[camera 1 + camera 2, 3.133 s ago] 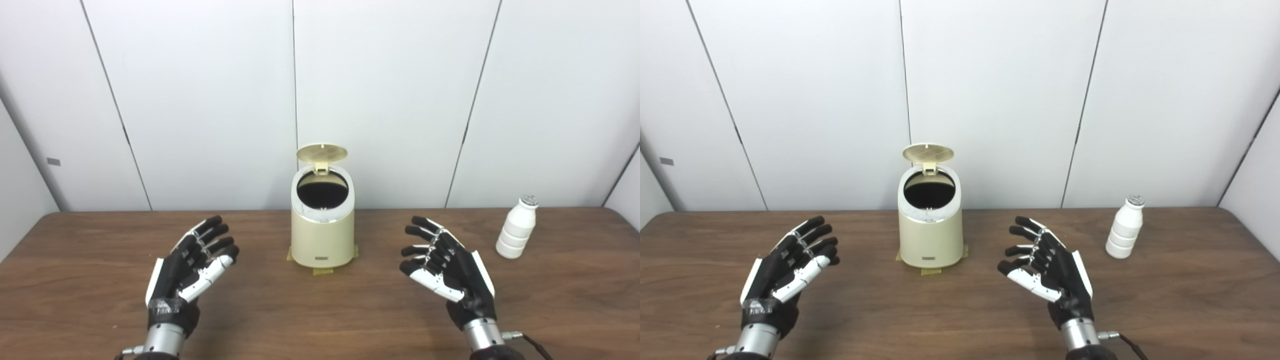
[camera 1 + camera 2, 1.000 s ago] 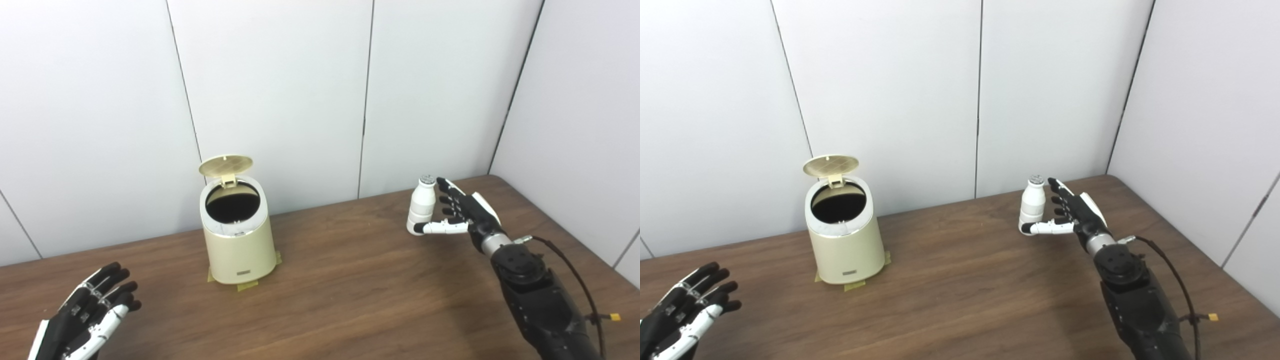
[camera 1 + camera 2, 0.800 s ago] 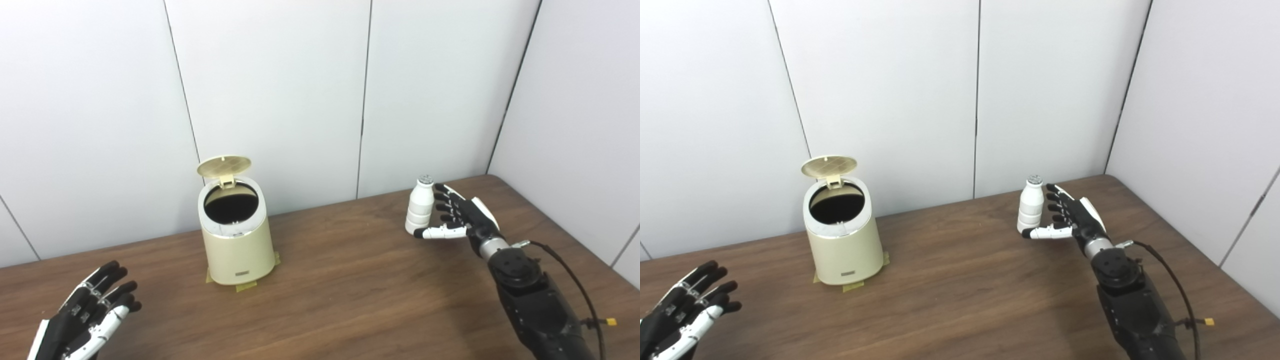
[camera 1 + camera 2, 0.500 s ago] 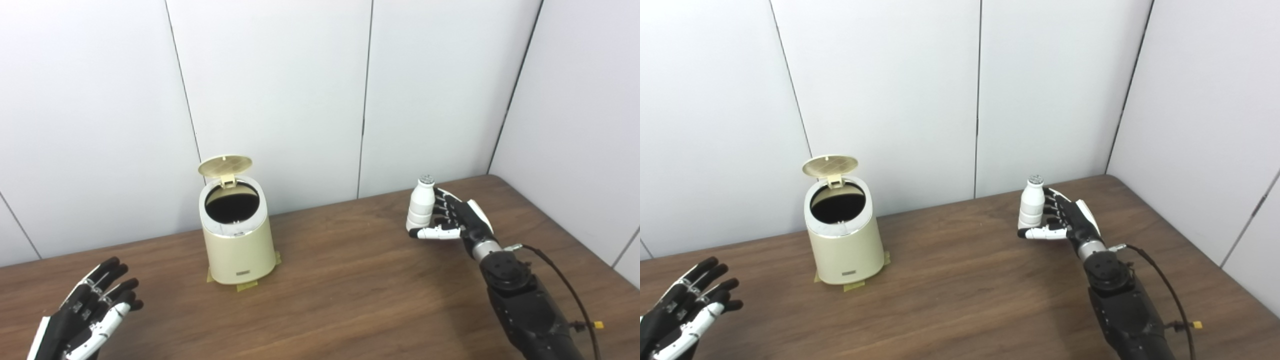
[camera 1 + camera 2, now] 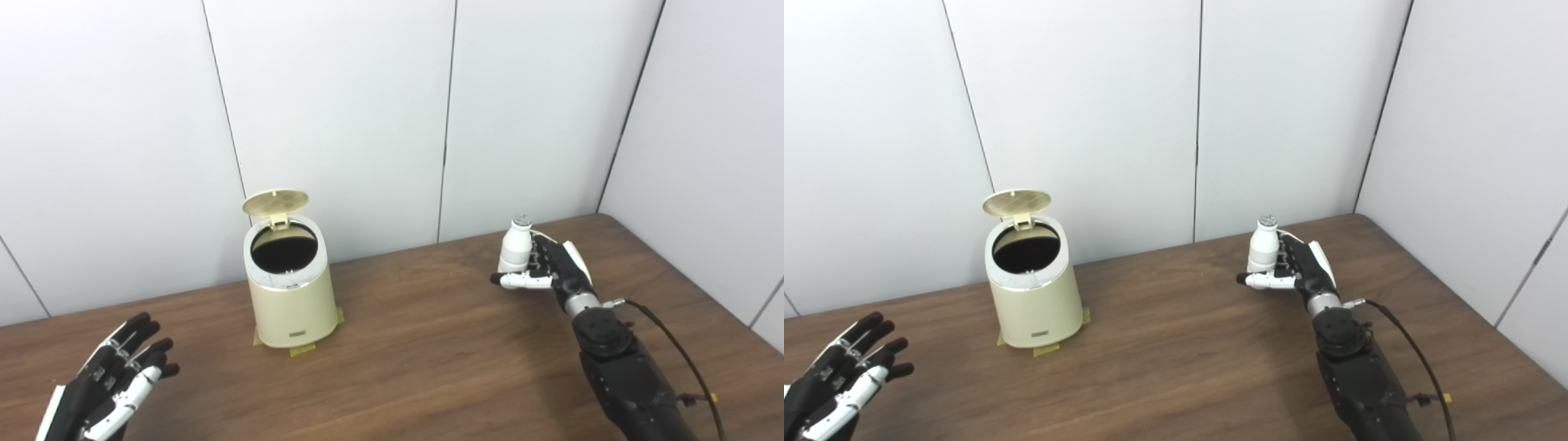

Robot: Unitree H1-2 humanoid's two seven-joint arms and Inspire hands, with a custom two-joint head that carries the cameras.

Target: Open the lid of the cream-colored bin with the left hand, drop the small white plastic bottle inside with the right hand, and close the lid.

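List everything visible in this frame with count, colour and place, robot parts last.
bin: one, cream, on the table left of centre, near the wall.
lid: one, cream, hinged up at the bin's back; the opening shows dark.
tape: yellowish strips under the bin's base.
bottle: one, white with a silvery cap, upright at the table's right.
table: one, dark brown wood.
wall panels: white, behind and to the right.
left hand: black and white, open, low at the left edge.
right hand: black and white, fingers curled around the bottle.
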